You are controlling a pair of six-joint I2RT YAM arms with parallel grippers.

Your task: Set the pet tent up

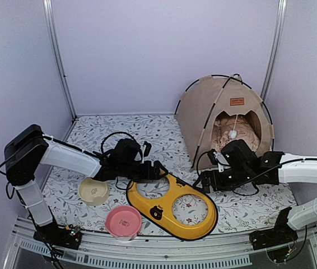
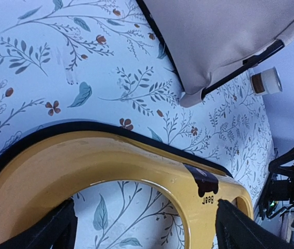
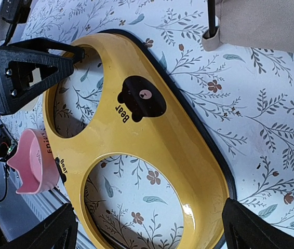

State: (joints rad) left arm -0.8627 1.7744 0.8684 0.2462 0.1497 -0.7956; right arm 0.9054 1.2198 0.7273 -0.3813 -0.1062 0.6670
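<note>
- Pet tent (image 1: 223, 115): stands erected behind the right end of the yellow feeder tray (image 1: 172, 204); the doorway hides part of the pillow (image 1: 242, 137) inside.
- Left gripper (image 1: 159, 170): jaws released, spread over the tray's left end.
- Right gripper (image 1: 202, 182): jaws released at the tray's right end; contact unclear.
- Pink bowl (image 1: 123, 220): just left of the tray's near edge.

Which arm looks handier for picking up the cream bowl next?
The left. The cream bowl lies close beside it, and the left arm's jaws hover open at the yellow holder's left end. The right arm's jaws, also open, sit at the holder's other end, near the tent.
</note>
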